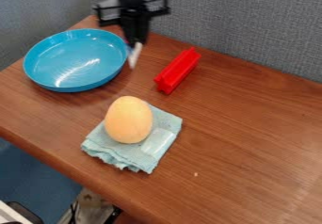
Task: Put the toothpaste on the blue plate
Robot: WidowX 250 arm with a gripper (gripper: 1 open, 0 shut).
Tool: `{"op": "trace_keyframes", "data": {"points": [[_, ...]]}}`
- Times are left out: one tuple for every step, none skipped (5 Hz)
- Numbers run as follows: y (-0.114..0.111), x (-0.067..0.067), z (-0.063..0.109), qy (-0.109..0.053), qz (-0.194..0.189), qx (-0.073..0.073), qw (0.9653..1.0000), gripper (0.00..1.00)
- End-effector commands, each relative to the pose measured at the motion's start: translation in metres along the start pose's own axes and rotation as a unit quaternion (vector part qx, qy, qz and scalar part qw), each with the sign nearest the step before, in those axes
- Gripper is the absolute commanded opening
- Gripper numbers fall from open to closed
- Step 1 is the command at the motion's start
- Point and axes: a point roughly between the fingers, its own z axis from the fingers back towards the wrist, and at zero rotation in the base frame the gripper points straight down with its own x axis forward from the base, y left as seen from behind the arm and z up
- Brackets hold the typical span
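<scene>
My gripper point(134, 41) hangs over the right rim of the blue plate point(56, 63), which is a round glossy bowl-like dish at the table's back left. The jaws are shut on the toothpaste point(132, 54), a small white tube that points down from the fingertips, just above the plate's right edge. The tube's print is blurred and hard to make out.
A red rectangular block point(178, 70) lies just right of the gripper. An orange egg-shaped object point(127, 120) sits on a pale blue-green folded cloth point(149, 149) near the front. A grey wall runs behind the brown wooden table point(251, 143).
</scene>
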Motion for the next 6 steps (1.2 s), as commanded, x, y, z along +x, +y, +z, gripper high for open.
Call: {"op": "trace_keyframes", "data": {"points": [[0.018, 0.023, 0.015, -0.041, 0.012, -0.010, 0.9991, 0.00], [0.026, 0.039, 0.000, -0.046, 0.029, 0.007, 0.9985, 0.00], [0.027, 0.049, -0.016, -0.052, 0.028, 0.017, 0.9981, 0.00], [0.026, 0.053, -0.021, -0.054, 0.024, 0.018, 0.9981, 0.00], [0.026, 0.059, -0.032, -0.055, 0.023, 0.028, 0.9978, 0.00], [0.026, 0.061, -0.034, -0.055, 0.023, 0.030, 0.9978, 0.00]]}}
